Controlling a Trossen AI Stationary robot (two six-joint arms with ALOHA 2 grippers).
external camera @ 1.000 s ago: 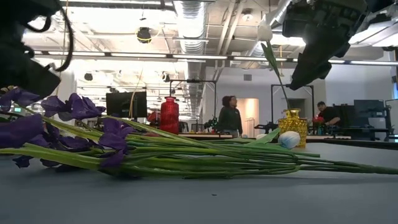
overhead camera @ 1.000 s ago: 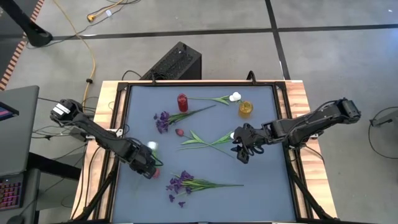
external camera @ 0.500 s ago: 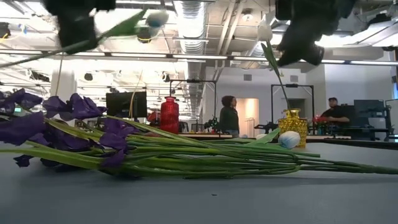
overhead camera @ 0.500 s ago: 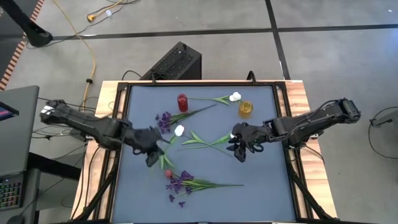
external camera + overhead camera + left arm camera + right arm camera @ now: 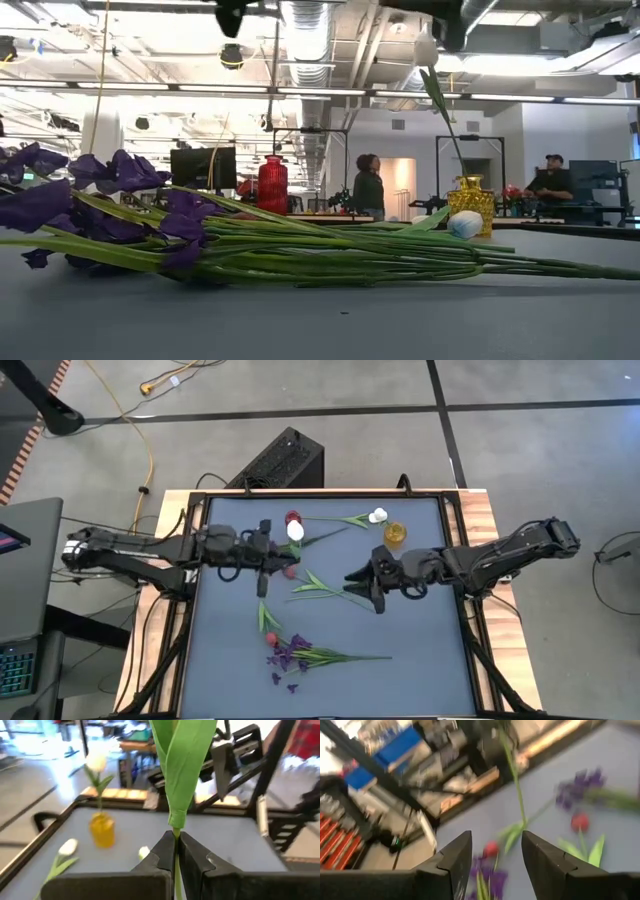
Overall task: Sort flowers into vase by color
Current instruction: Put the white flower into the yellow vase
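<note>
My left gripper [image 5: 263,563] is shut on a white tulip [image 5: 296,531], raised above the table near the red vase [image 5: 291,518]. The yellow vase [image 5: 395,533] holds an upright white tulip [image 5: 427,50], and another white tulip [image 5: 377,515] lies beside it. My right gripper [image 5: 365,586] hangs open over the green stems [image 5: 325,585] at mid-table, nothing between its fingers. A purple bunch [image 5: 295,653] and a red bud [image 5: 270,640] lie near the front. My left gripper pinches the tulip's stem [image 5: 176,831] between its two fingers, just under the base of a broad leaf [image 5: 182,765]. The fingers lie level, coming from the table's left, across the stem. The flower stands upright, its lower stem [image 5: 266,618] hanging below, clear of the table.
A second purple cluster [image 5: 262,548] lies partly under my left arm, with another red bud [image 5: 288,572] beside it. A raised frame [image 5: 450,530] edges the grey mat. People stand in the room beyond the far edge [image 5: 369,185].
My left gripper has risen and swung from the near left toward the far edge and the red vase. Its wrist has rolled, bringing the tulip from slanting to upright. My right gripper has lifted a little and tipped toward level, staying open.
</note>
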